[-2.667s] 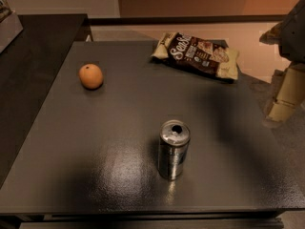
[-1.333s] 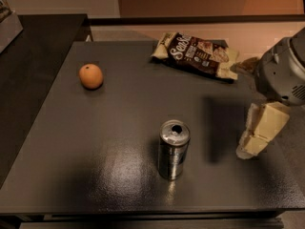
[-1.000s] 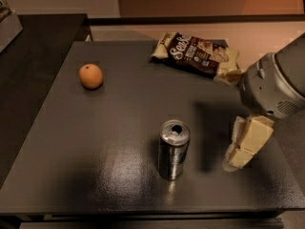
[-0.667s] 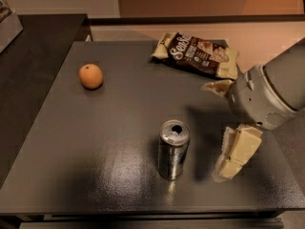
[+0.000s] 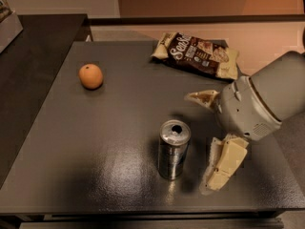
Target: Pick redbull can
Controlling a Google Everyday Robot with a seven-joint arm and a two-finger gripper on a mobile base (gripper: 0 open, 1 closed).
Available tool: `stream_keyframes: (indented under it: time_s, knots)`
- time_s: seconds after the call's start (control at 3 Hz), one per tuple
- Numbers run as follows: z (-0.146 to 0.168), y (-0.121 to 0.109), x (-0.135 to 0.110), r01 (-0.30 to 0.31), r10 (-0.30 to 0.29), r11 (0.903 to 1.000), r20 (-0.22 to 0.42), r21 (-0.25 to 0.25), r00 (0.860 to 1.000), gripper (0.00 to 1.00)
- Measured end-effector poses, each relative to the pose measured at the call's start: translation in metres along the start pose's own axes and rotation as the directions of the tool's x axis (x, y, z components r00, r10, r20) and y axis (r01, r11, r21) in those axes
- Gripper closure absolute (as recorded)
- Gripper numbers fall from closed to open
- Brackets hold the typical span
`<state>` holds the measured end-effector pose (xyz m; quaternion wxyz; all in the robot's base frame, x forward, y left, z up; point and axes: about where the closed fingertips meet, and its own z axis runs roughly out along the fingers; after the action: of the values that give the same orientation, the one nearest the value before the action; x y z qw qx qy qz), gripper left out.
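Nearest the camera, toward the front edge of the dark counter (image 5: pixel 95 142), the redbull can (image 5: pixel 174 149) stands upright, long axis vertical, pull-tab top facing up. Just beside it, on its right in the view, is the gripper (image 5: pixel 198 143), low over the counter. Its fingers (image 5: pixel 226 163) are spread wide apart and hold nothing. One finger sits near the front edge, the other further back, level with the can's far side. The gap between them opens toward the can, not yet around it and not touching. Judgement: the next move is a short sideways slide toward the can, to bracket its body before closing. Further back, well apart: an orange (image 5: pixel 90 76) at left and a snack bag (image 5: pixel 198 54) near the far edge.
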<state>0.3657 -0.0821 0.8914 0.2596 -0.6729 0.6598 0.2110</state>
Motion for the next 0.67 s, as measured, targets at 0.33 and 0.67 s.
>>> stream_keyframes:
  time_s: [0.33,0.67]
  knots:
    - [0.0086,0.0038,-0.0098,0.007,-0.006,0.9997,0.047,-0.022,0.999,0.00]
    - [0.0125,0.0045,-0.0178,0.012,-0.010,0.9994,0.080,-0.031,0.997,0.17]
